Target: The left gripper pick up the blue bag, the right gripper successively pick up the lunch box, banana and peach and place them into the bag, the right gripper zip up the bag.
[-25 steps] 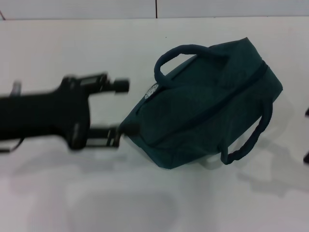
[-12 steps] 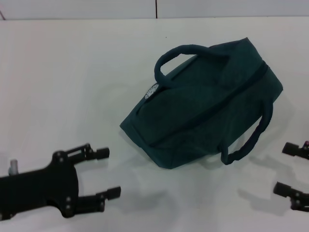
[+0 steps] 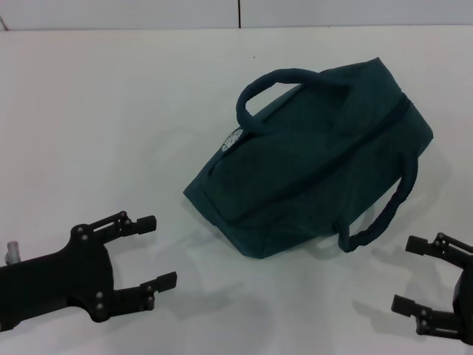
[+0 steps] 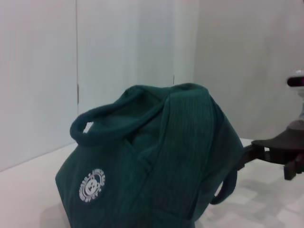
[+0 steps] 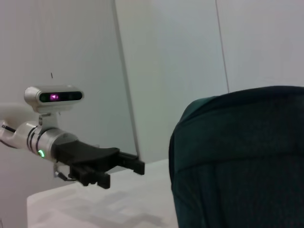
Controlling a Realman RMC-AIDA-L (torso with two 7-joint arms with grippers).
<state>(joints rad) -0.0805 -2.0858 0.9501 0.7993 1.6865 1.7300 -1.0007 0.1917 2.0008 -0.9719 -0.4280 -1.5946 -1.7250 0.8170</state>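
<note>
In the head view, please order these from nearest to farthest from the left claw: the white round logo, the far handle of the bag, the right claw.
1. White round logo, on the blue bag's end that faces the left claw.
2. Far handle, arched over the bag's far side.
3. Right claw, on the near side of the bag, at the robot's right.

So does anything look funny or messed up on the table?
Only a little. The blue bag is zipped shut and slumps at a slant on the white table, one handle arching up, the other flopped down. Both end effectors, left and right, sit open and apart from it. Nothing spilled or torn.
</note>
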